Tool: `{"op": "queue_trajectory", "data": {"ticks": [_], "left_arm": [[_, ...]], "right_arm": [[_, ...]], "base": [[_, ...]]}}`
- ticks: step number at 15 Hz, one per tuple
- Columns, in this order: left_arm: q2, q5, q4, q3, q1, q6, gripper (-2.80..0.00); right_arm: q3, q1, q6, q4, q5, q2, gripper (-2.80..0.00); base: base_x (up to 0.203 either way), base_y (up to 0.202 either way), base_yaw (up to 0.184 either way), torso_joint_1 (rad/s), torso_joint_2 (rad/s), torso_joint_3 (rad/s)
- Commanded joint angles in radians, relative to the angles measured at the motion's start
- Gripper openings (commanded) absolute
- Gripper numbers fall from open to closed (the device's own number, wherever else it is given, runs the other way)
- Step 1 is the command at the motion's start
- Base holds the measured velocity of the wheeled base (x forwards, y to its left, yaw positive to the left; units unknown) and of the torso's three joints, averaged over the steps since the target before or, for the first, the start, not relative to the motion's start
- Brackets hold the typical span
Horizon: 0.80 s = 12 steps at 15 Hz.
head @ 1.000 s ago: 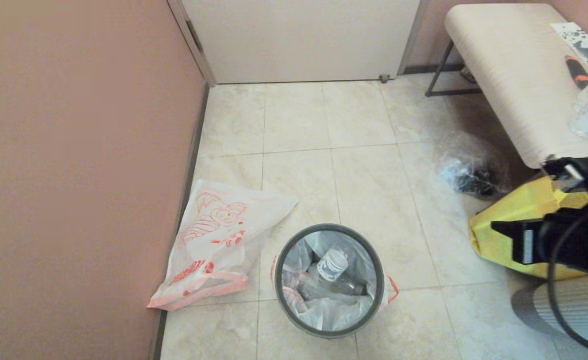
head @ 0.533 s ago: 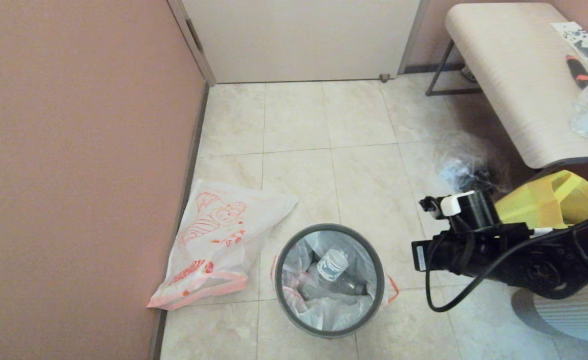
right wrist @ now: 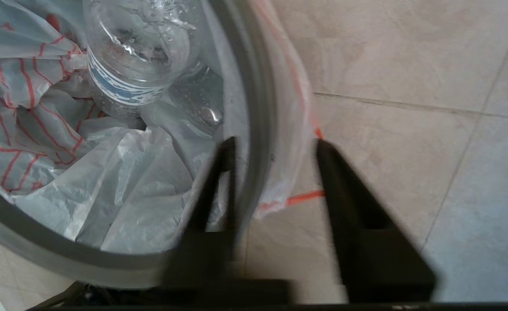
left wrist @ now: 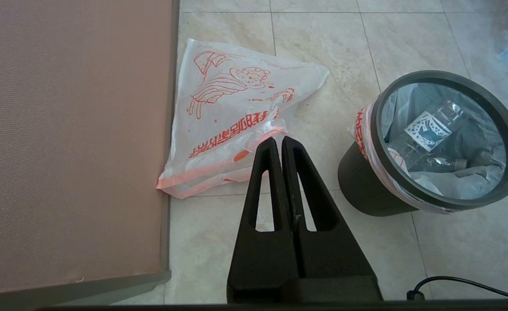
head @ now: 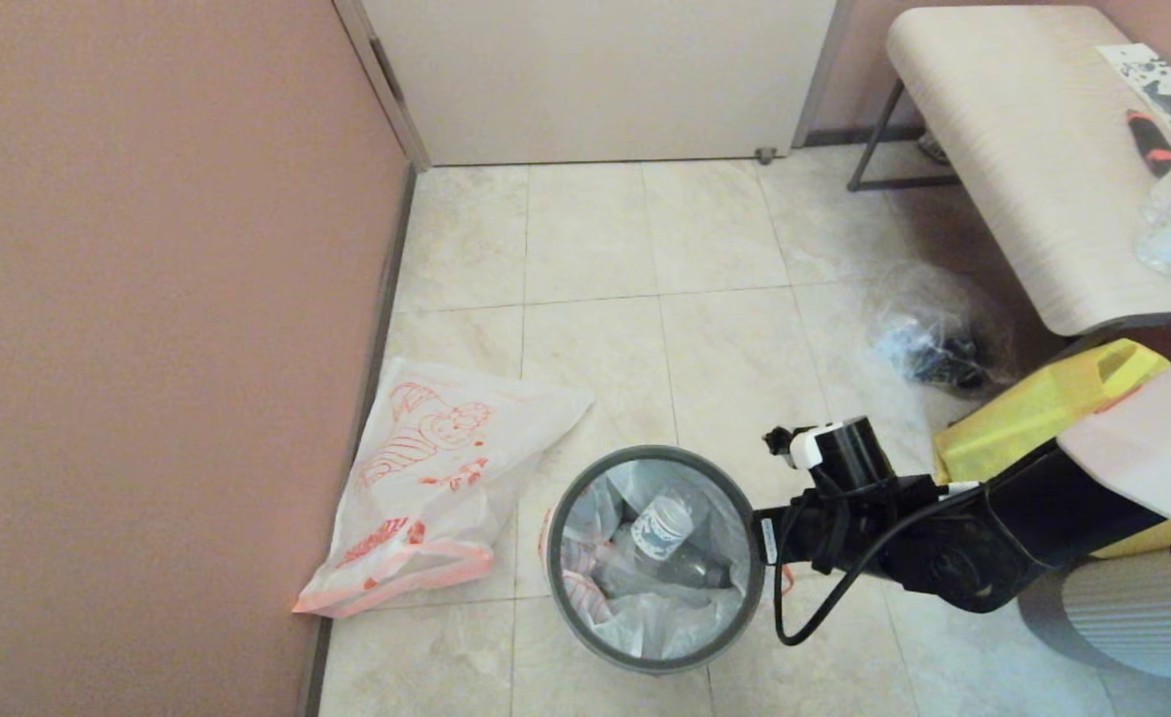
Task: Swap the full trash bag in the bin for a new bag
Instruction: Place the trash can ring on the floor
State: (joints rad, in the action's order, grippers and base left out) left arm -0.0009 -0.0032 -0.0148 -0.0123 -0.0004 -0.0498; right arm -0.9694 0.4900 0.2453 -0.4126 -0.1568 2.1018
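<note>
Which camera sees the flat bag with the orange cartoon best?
The left wrist view: the new bag lies whole and close, its drawing and lettering clear. The head view shows it whole too, beside the wall, only farther off. The right wrist view misses it.

- Bins: one, the bin (head: 656, 559), black with a grey ring rim.
- White bags with orange-red print: two, the full trash bag (head: 645, 622) lining the bin and the new bag (head: 436, 478) flat on the floor.
- Yellow bag (head: 1034, 413): one.
- Clear film bag (head: 929, 334) with dark items: one.
- Clear bottles seen inside the bin: at least two; the labelled bottle (head: 661, 525) is plainest.
- Bench (head: 1024, 149): one.
</note>
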Motion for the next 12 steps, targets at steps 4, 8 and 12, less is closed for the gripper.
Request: {"op": "queue_trajectory", "data": {"ticks": [4, 8, 12], "left_arm": [[0.001, 0.0, -0.001, 0.0, -0.001, -0.001, -2.8], [0.001, 0.0, -0.001, 0.0, -0.001, -0.001, -2.8], [0.001, 0.0, -0.001, 0.0, -0.001, -0.001, -2.8]], "right_arm": [[-0.067, 0.002, 0.002, -0.003, -0.006, 0.093, -1.45], [-0.09, 0.004, 0.0, -0.003, -0.006, 0.1, -2.8], [-0.091, 0.006, 0.0, -0.002, -0.052, 0.088, -2.8]], "base": [[0.0, 0.0, 0.0, 0.0, 0.0, 0.0], [0.0, 0.0, 0.0, 0.0, 0.0, 0.0], [0.0, 0.0, 0.0, 0.0, 0.0, 0.0]]}}
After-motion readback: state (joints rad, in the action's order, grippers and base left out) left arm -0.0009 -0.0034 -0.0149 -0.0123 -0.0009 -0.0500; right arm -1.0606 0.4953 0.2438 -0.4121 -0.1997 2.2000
